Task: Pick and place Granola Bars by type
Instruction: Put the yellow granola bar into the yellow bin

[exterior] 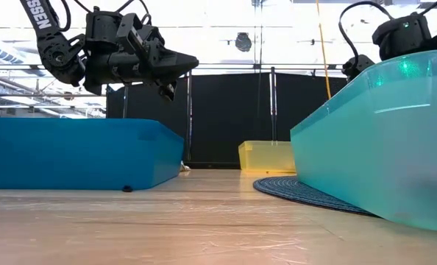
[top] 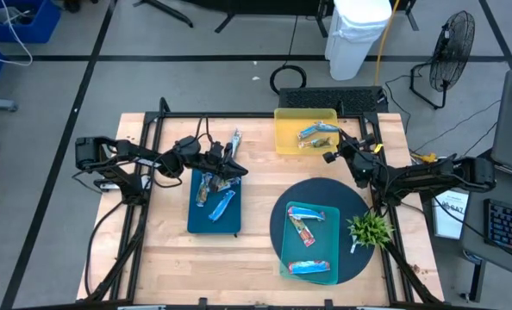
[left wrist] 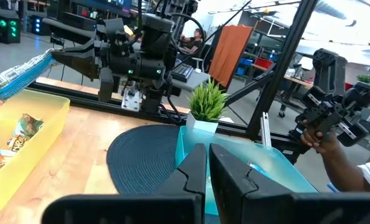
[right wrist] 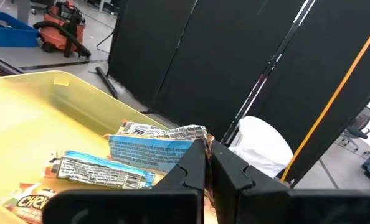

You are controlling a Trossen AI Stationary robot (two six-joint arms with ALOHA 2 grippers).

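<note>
My right gripper (top: 327,142) is shut on a blue-wrapped granola bar (right wrist: 154,148) above the yellow tray (top: 282,142), which holds other bars (right wrist: 98,171). My left gripper (top: 233,170) is shut and empty, raised over the far right corner of the blue tray (top: 196,226). In that tray lie a mottled bar (top: 206,185) and a blue bar (top: 222,205). The teal tray (top: 329,226) on the dark round mat (top: 351,194) holds blue bars (top: 311,267) and a mottled bar (top: 302,228). My right gripper pinches the blue bar between its two fingers at one end (right wrist: 194,138). The bar sticks out beyond the fingertips, roughly level. In the left wrist view the bar (left wrist: 20,73) hangs clear above the yellow tray (left wrist: 48,124).
A small potted plant (top: 368,229) stands on the mat's right edge. A bar-like item (top: 236,140) lies on the table beyond the left gripper. Black frame posts stand along the far edge. A person's hand (left wrist: 327,144) shows beyond the table.
</note>
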